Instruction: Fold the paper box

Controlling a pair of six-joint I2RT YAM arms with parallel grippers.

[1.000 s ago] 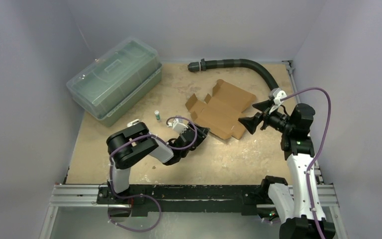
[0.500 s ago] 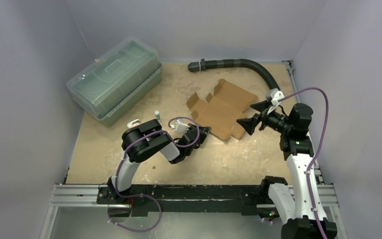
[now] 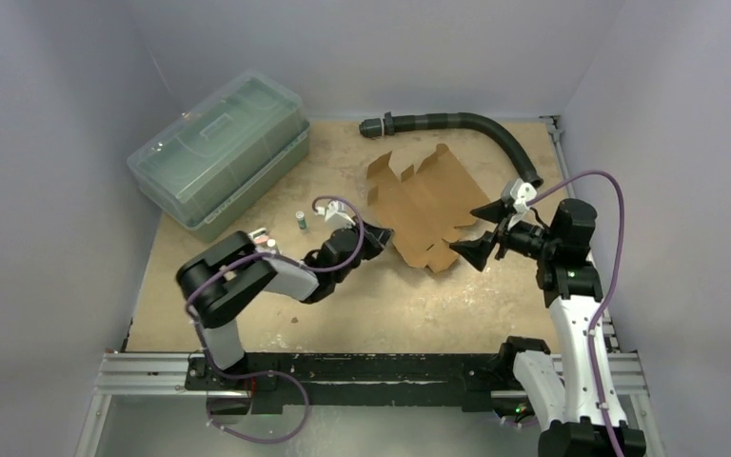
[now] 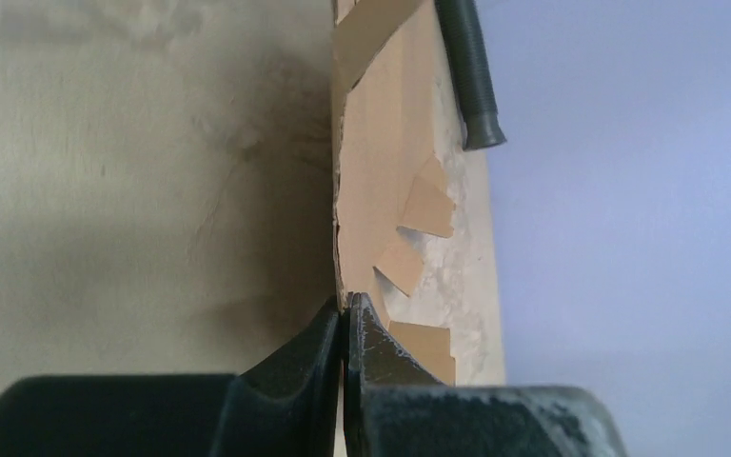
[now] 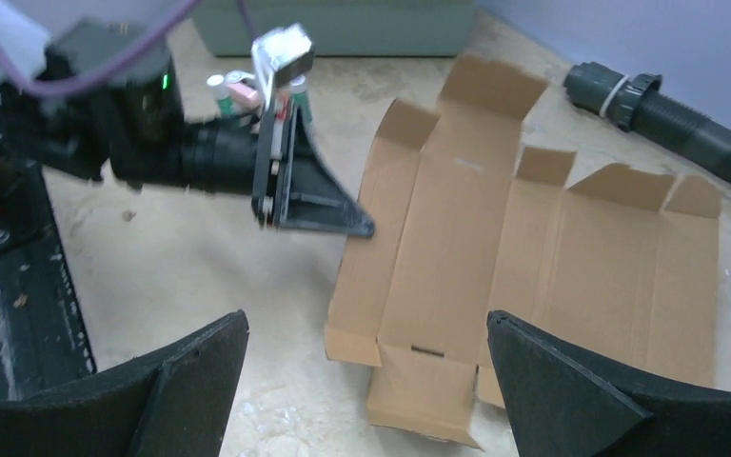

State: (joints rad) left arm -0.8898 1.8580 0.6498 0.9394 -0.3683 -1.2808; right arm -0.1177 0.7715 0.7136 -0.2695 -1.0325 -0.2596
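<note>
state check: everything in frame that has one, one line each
paper box: unfolded, flaps open, one edge pinched
left tool: shut on the paper box's edge
right tool: open, beside the box, holding nothing
plastic bin: lid on
small bottle: upright, capped

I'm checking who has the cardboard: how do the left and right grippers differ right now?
The left gripper is shut, pinching the paper box at its edge; the right gripper stands wide open, gripping nothing. The left gripper is at the box's left side, the right gripper at its right side. Both point toward the box.
</note>
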